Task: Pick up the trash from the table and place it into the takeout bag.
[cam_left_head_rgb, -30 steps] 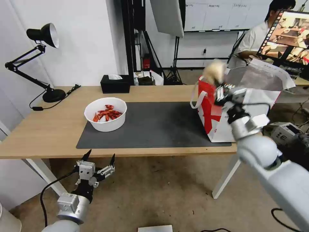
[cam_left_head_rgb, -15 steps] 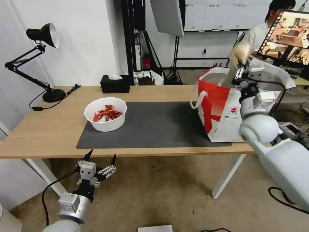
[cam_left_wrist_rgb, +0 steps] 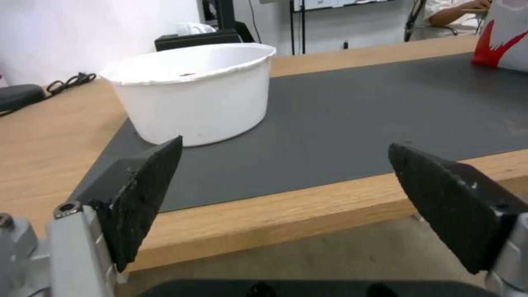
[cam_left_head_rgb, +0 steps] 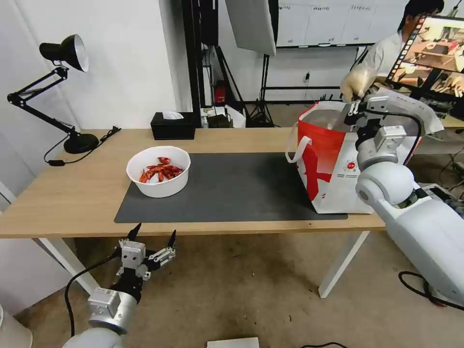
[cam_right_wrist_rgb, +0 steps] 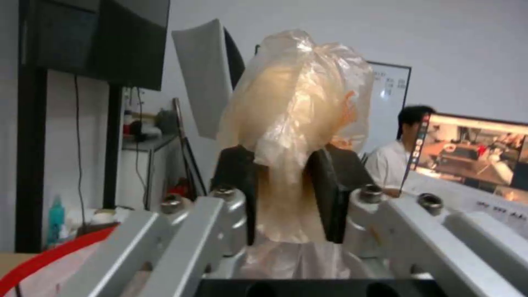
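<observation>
Above the open mouth of the takeout bag (cam_left_head_rgb: 333,164), the right hand (cam_left_head_rgb: 356,99) pointed upward and was clamped on a beige lump (cam_left_head_rgb: 356,82) wrapped in thin clear plastic; in the right wrist view the two dark pads (cam_right_wrist_rgb: 330,194) pinched the lump's (cam_right_wrist_rgb: 297,119) lower part while its crinkled top bulged above them. The bag stood upright at the right end of the dark grey mat (cam_left_head_rgb: 232,188) on the tabletop (cam_left_head_rgb: 72,193), its silver lining showing inside. Near the mat's left end sat the white bowl (cam_left_head_rgb: 158,171), holding red crayfish shells (cam_left_head_rgb: 162,171). In front of the tabletop's front edge, the left hand (cam_left_head_rgb: 151,237) was held level, with its fingers (cam_left_wrist_rgb: 143,194) spread wide apart, gripping nothing, the bowl (cam_left_wrist_rgb: 192,97) facing it across the mat. A black tissue box (cam_left_head_rgb: 173,125) stood at the tabletop's far edge.
</observation>
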You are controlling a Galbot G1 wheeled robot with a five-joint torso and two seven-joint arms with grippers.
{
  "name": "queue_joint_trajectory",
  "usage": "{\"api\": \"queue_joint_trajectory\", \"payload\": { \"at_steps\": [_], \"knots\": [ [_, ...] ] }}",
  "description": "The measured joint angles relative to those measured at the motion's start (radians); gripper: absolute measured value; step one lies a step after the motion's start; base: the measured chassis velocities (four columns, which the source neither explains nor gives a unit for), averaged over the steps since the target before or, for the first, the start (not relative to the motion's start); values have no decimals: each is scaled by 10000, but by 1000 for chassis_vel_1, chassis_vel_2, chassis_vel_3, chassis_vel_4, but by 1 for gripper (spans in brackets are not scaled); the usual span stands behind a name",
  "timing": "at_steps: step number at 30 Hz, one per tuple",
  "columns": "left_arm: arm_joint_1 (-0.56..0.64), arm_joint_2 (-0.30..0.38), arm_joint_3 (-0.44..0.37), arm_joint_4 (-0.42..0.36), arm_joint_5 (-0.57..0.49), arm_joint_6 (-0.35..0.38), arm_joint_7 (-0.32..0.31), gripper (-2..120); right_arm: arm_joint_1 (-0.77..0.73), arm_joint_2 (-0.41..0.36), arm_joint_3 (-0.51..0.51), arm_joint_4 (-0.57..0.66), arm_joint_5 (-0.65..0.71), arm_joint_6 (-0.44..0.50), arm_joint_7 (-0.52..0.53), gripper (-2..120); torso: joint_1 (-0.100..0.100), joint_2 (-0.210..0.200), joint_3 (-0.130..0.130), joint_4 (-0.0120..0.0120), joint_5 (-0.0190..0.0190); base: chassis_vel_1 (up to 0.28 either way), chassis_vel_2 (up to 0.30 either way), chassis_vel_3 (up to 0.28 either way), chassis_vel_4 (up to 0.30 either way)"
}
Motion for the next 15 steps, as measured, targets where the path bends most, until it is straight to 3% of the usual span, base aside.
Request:
{"api": "queue_joint_trajectory", "payload": {
  "at_steps": [15],
  "knots": [
    [-52, 27, 35, 30, -13, -5, 10, 100, 55, -82, -104, 73, 210, -234, 13, 84, 0, 0, 0, 0, 0, 0, 0, 0, 0]
  ]
}}
